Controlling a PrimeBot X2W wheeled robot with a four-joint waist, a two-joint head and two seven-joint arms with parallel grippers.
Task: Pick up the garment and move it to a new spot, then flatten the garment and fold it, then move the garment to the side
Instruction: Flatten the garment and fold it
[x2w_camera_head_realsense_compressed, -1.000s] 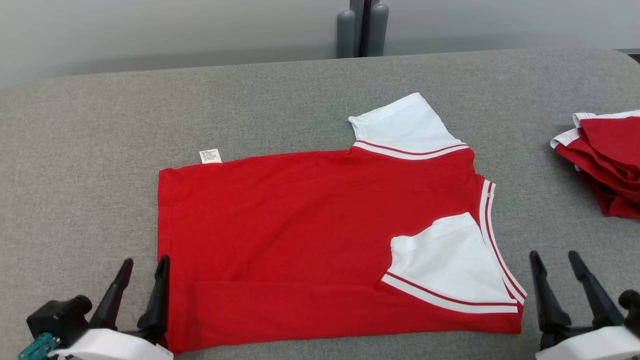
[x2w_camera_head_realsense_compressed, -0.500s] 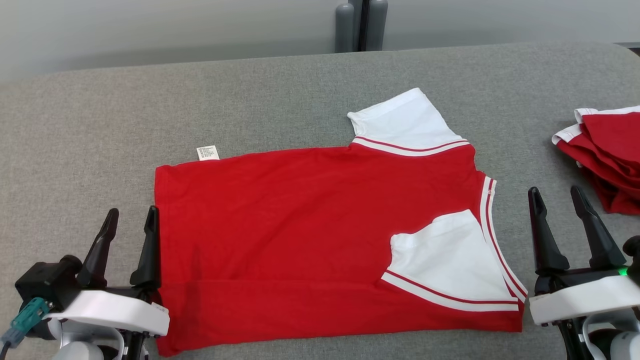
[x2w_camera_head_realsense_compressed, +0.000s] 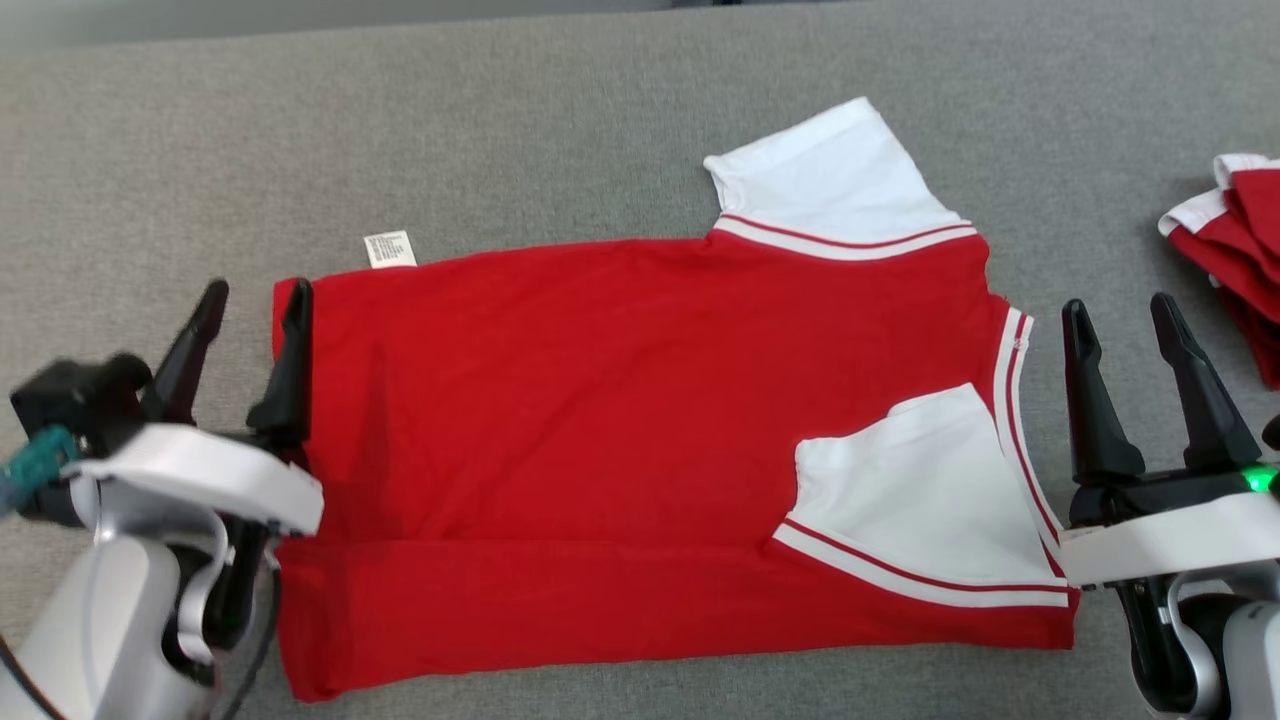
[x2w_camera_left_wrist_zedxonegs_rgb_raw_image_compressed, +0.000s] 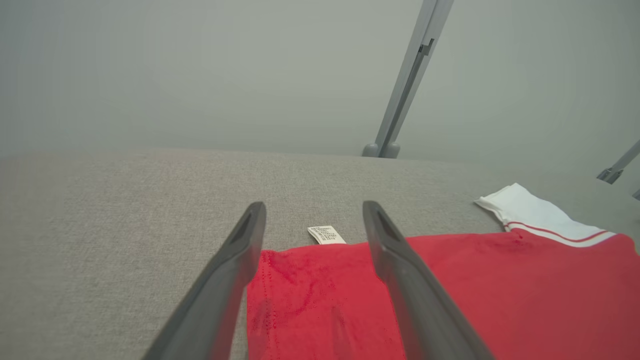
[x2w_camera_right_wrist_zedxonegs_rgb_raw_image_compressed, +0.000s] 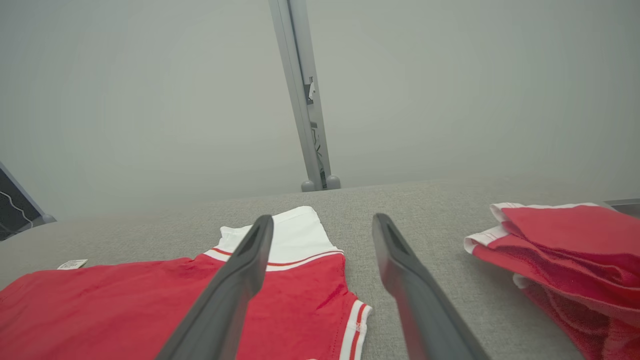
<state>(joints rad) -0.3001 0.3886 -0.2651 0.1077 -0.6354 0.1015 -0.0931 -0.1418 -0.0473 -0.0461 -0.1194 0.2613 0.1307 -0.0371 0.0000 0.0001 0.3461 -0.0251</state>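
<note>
A red garment (x2w_camera_head_realsense_compressed: 620, 430) with white sleeves lies flat on the grey table, its near long edge folded over and one white sleeve (x2w_camera_head_realsense_compressed: 915, 500) folded onto it; the other sleeve (x2w_camera_head_realsense_compressed: 830, 175) sticks out at the far side. A small white label (x2w_camera_head_realsense_compressed: 389, 249) peeks out at its far left corner. My left gripper (x2w_camera_head_realsense_compressed: 255, 300) stands open at the garment's left edge, its right finger over the red hem (x2w_camera_left_wrist_zedxonegs_rgb_raw_image_compressed: 300, 280). My right gripper (x2w_camera_head_realsense_compressed: 1120, 320) stands open just right of the striped collar edge (x2w_camera_right_wrist_zedxonegs_rgb_raw_image_compressed: 355, 325), holding nothing.
A pile of folded red and white garments (x2w_camera_head_realsense_compressed: 1235, 250) sits at the table's right edge, also seen in the right wrist view as a pile (x2w_camera_right_wrist_zedxonegs_rgb_raw_image_compressed: 565, 250). A grey post (x2w_camera_right_wrist_zedxonegs_rgb_raw_image_compressed: 307, 115) stands behind the table. Bare grey cloth surface (x2w_camera_head_realsense_compressed: 500, 110) lies beyond the garment.
Both grippers have moved forward along the garment's left and right edges, still open. The head camera has tilted down, so the wall and post have almost left the picture.
</note>
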